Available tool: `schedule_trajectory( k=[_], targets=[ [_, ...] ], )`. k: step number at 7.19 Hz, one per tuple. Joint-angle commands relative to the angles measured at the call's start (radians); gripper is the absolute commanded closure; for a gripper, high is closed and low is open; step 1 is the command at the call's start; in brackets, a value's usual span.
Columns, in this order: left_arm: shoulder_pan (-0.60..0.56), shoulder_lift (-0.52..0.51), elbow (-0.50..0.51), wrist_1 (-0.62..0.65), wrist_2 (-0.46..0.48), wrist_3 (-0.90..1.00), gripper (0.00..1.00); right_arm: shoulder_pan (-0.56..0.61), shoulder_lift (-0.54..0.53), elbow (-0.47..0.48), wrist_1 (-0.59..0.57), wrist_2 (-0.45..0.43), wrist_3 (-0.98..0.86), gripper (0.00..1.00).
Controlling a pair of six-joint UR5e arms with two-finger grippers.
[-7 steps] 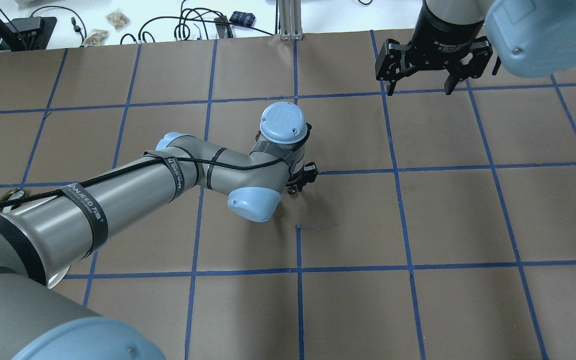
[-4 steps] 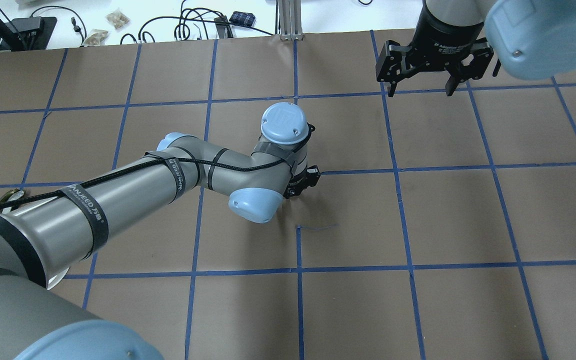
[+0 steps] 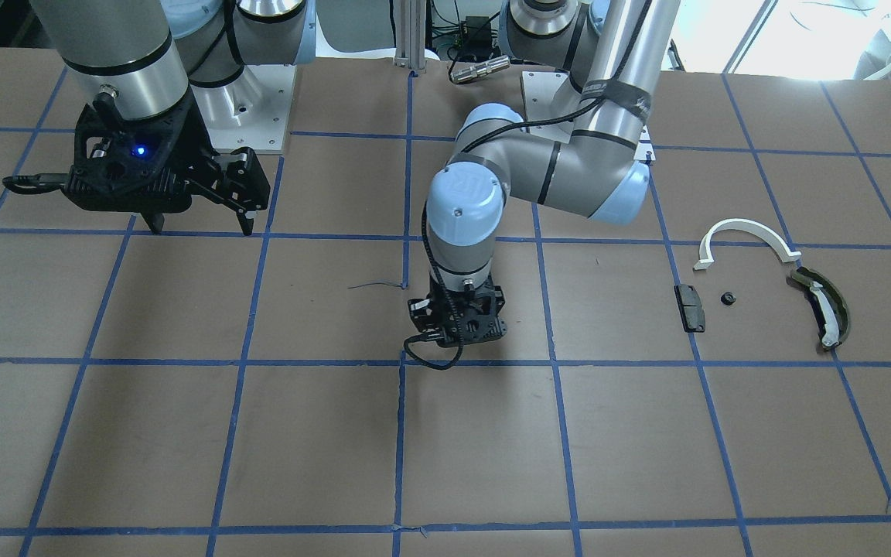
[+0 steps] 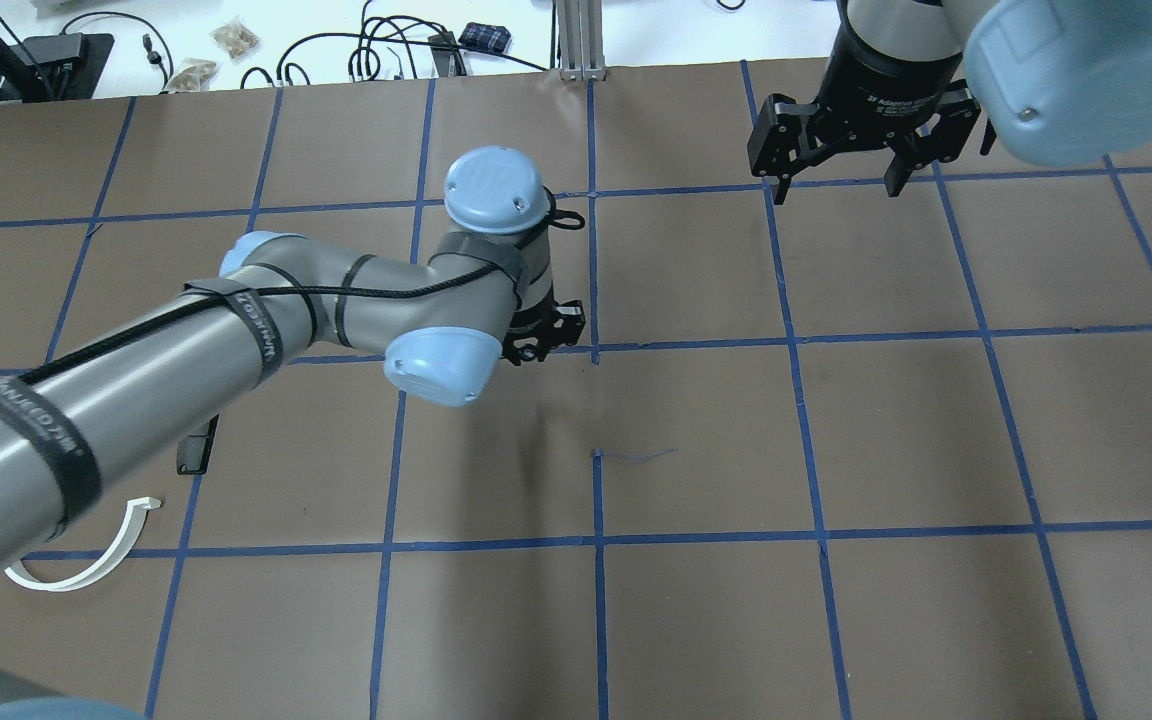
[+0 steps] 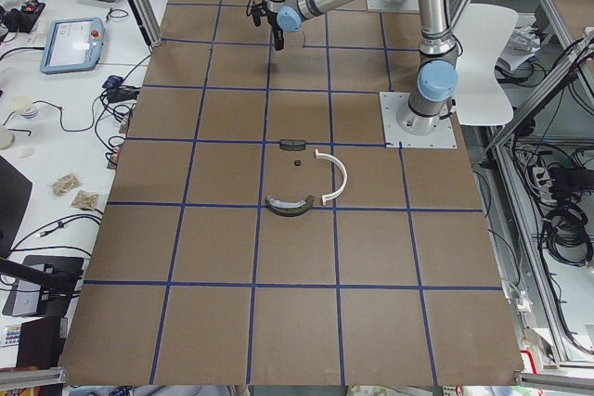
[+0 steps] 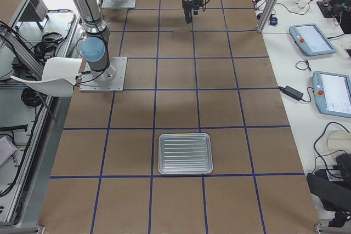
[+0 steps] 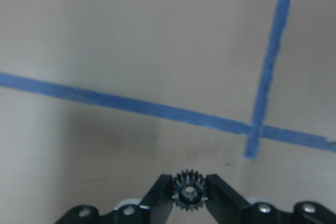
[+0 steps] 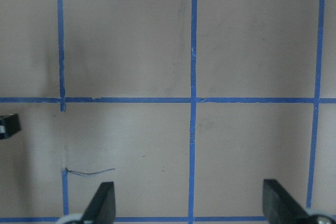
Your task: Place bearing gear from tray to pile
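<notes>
Closest to us, in the left wrist view, the left gripper (image 7: 190, 188) pinches the bearing gear (image 7: 189, 191), a small black toothed wheel, between its two black fingertips (image 7: 163, 193). The jaws press on opposite sides of its rim. Behind it we see the brown table (image 7: 131, 35) and two blue tape lines (image 7: 157, 111) that meet in a crossing.

In the front-facing view this arm stands near the middle of the table, its gripper pointing down.

Well apart from it, on the robot's left, we find the pile. It is made up of a white half-ring arc (image 3: 747, 231), a black rectangular block (image 3: 691, 307), a tiny black piece (image 3: 728, 298) just beside the block, and an olive-green curved piece (image 3: 824, 305) with a white strip. These parts lie near one another without touching.

On the other side, the right gripper (image 3: 203, 229) hangs over the table with its jaws spread wide and nothing between them.

Farthest off, in the exterior right view, we see the ribbed metal tray (image 6: 185, 153), flat on the table and well away from both arms
</notes>
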State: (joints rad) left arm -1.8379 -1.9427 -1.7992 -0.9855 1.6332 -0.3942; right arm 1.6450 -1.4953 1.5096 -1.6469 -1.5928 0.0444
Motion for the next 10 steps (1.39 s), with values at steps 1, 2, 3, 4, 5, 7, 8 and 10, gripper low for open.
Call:
schedule_trajectory(
  k=[1,2,3,4,5,7,8,10],
  targets=[
    [0.212,0.118,-0.011,-0.160,0.044,0.286,1.00,-0.001,-0.002,0.001,-0.001,0.004,-0.018,0.00],
    [0.265,0.192,-0.067,-0.185,0.057,0.402,1.00,-0.004,0.000,-0.009,0.004,0.002,-0.012,0.00],
    [0.329,0.259,-0.134,-0.179,0.059,0.535,1.00,-0.005,-0.003,-0.009,0.012,0.001,-0.012,0.00],
    [0.474,0.286,-0.184,-0.170,0.056,0.693,1.00,-0.005,-0.003,-0.008,0.010,0.001,-0.012,0.00],
    [0.628,0.292,-0.228,-0.139,0.053,0.892,1.00,-0.005,-0.006,-0.006,0.009,0.008,-0.011,0.00],
    [0.854,0.289,-0.302,-0.006,0.053,1.206,1.00,-0.005,-0.008,-0.006,0.009,0.033,-0.003,0.00],
    [0.958,0.259,-0.327,0.057,0.045,1.288,1.00,-0.005,-0.008,-0.003,0.009,0.024,0.014,0.00],
    [1.020,0.199,-0.368,0.167,0.019,1.359,1.00,-0.005,-0.008,-0.005,0.010,0.022,0.015,0.00]
  ],
)
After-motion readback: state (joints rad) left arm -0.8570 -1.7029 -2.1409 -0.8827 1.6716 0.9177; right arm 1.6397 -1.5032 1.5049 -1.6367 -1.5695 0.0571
